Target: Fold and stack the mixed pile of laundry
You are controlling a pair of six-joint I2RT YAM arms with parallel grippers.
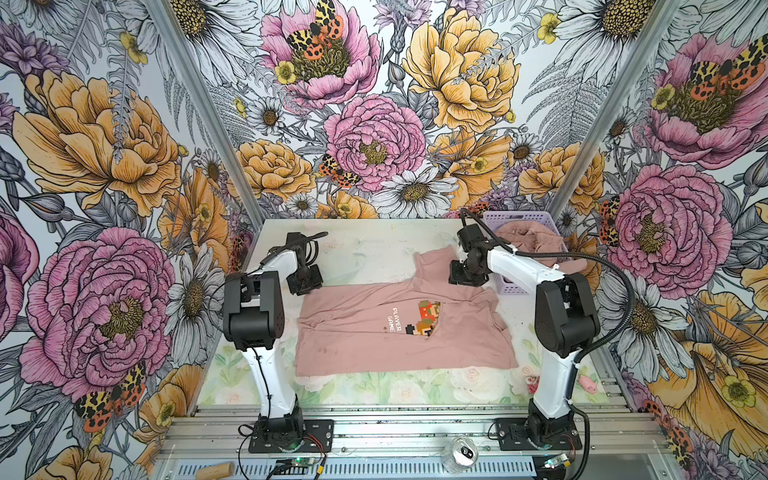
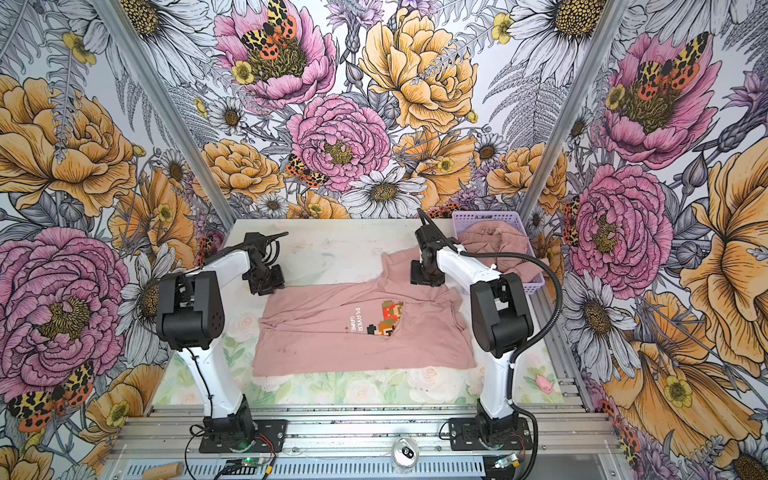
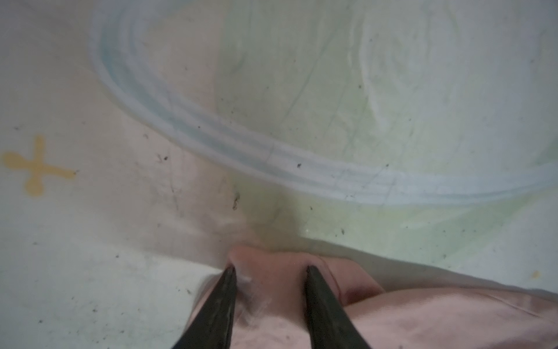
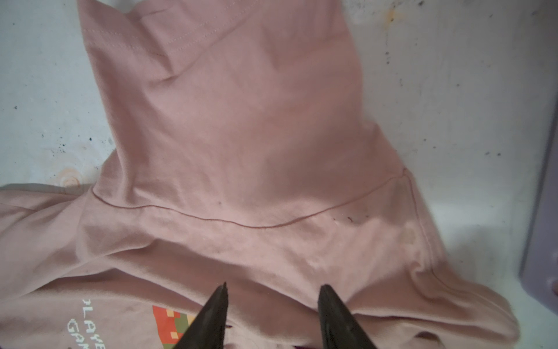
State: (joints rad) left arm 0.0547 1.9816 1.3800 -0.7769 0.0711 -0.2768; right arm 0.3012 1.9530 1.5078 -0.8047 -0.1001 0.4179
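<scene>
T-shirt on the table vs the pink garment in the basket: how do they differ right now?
The T-shirt lies spread out, mostly flat, on the table; the garment sits bunched up in the lavender basket. The T-shirt shows a pixel print and white lettering; the garment shows no print on the part that is visible. Both are dusty pink.

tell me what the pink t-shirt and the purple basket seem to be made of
T-shirt: soft matte knit, probably cotton jersey; it drapes, creases and shows stitched hems.
Basket: rigid moulded plastic, lavender, seemingly smooth; its walls are an even perforated grid holding their shape.
</scene>
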